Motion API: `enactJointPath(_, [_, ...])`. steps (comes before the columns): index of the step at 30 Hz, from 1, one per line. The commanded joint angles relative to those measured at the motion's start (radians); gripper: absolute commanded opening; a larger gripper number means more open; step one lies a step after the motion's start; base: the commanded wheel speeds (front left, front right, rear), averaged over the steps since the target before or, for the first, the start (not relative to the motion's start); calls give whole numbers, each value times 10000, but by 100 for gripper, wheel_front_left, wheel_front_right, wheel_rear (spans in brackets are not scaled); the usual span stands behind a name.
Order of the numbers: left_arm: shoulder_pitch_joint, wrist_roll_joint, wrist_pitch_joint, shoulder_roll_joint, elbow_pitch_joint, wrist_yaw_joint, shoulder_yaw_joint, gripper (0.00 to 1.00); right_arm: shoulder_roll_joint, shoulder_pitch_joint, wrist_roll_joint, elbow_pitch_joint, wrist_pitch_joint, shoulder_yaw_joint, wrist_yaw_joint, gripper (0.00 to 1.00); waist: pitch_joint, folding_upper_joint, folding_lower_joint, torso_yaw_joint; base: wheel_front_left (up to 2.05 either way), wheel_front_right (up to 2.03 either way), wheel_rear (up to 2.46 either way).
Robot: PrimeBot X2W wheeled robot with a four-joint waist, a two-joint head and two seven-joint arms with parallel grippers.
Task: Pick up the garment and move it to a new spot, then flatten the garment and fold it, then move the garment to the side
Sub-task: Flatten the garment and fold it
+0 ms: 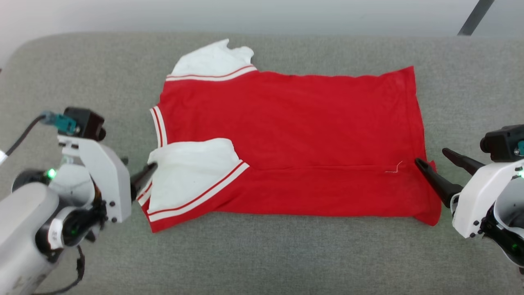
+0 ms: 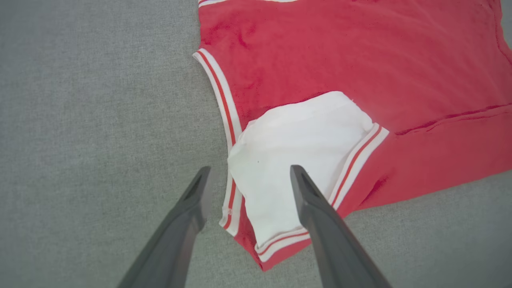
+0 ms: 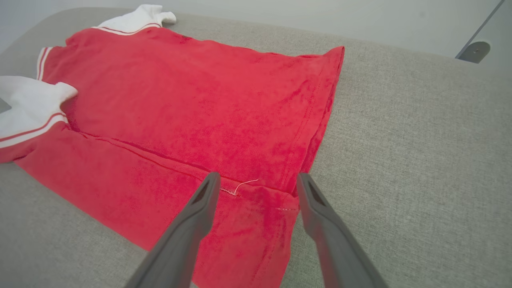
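The garment (image 1: 286, 135) lies spread on the grey cushion, red side up with no print showing, collar end to the left and hem to the right. Its near long edge is folded over toward the middle, so one white sleeve (image 1: 192, 168) rests on top. The other white sleeve (image 1: 213, 59) sticks out at the far left corner. My left gripper (image 1: 147, 170) hovers open at the collar end, its fingers straddling the folded sleeve (image 2: 304, 144). At the hem's near corner (image 3: 260, 224) my right gripper (image 1: 430, 155) is open, with nothing held.
The grey cushion (image 1: 82, 73) has bare fabric on all sides of the garment, with a rounded far left corner. Beyond its far edge is a pale surface, with a dark slanted pole (image 1: 475, 18) at the top right.
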Motion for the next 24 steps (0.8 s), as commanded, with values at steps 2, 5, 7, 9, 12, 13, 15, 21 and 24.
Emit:
enactJointPath(2, [293,-342,338,136,-151,338,28,100,84,272,-92,-185,-51,-202,-3,100,-317,-1,0,-73,0,0,0])
enactJointPath(5, [588,-765,899,324,-335,787,-43,100,216,560,-105,-462,26,-481,-3,100,-460,-1,0,-203,0,0,0])
enactJointPath(7, [769,-998,1184,436,-469,1071,-50,100,295,786,-147,-690,35,-691,-3,100,-528,-1,0,-309,0,0,0])
enactJointPath(9, [995,-1298,1477,537,-550,1361,-65,100,393,1040,-203,-915,84,-919,-3,100,-561,-1,0,-424,0,0,0])
enactJointPath(12, [1200,-1636,1697,643,-706,1617,4,100,591,1404,-316,-1280,144,-1306,-3,100,-538,-1,0,-636,0,0,0])
enactJointPath(13, [1301,-1703,1753,697,-727,1707,9,100,655,1533,-364,-1389,157,-1425,-3,100,-508,-1,0,-706,0,0,0])
enactJointPath(15, [1497,-1883,1932,851,-757,1895,-42,100,814,1767,-471,-1625,215,-1689,-3,100,-443,-1,0,-851,0,0,0])
enactJointPath(21, [1774,-1908,2000,1203,-879,2093,-39,100,1332,2281,-716,-2237,354,-2284,-3,100,-127,-1,0,-1224,0,0,0])
enactJointPath(24, [1830,-1911,1863,1200,-733,2015,3,100,1551,2427,-776,-2477,401,-2506,-1,100,45,-1,0,-1358,0,0,0])
